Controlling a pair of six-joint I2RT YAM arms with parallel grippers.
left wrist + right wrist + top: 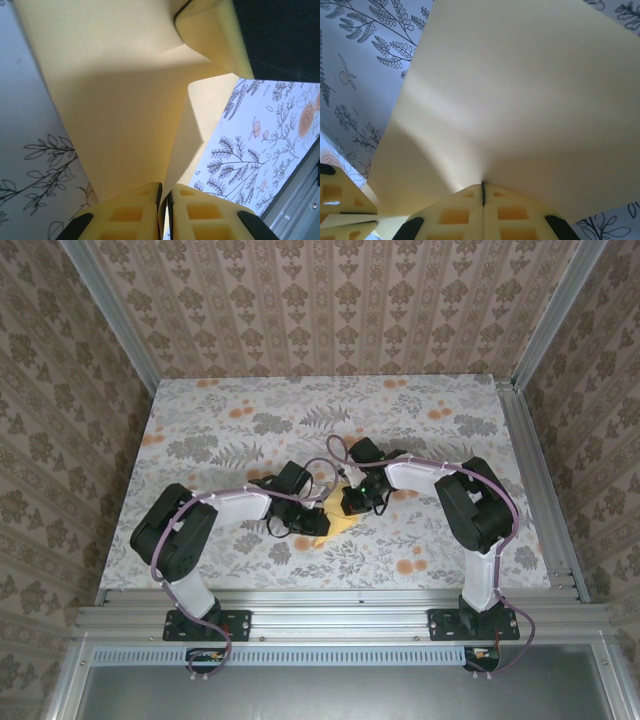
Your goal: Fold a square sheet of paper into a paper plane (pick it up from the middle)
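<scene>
Left claw (164, 210) pinching one edge of square sheet of paper (115, 100); right claw (483, 192) pressing shut on opposite side. Sheet bowing between my two claws, reaching forward from each, over middle of desk (450, 540). Both arms equally near; I'm judging either could be leading fold.

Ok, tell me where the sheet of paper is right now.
In the top view the sheet of paper is near the middle of the flowered cloth, pinched by the left gripper and the right gripper.
</scene>
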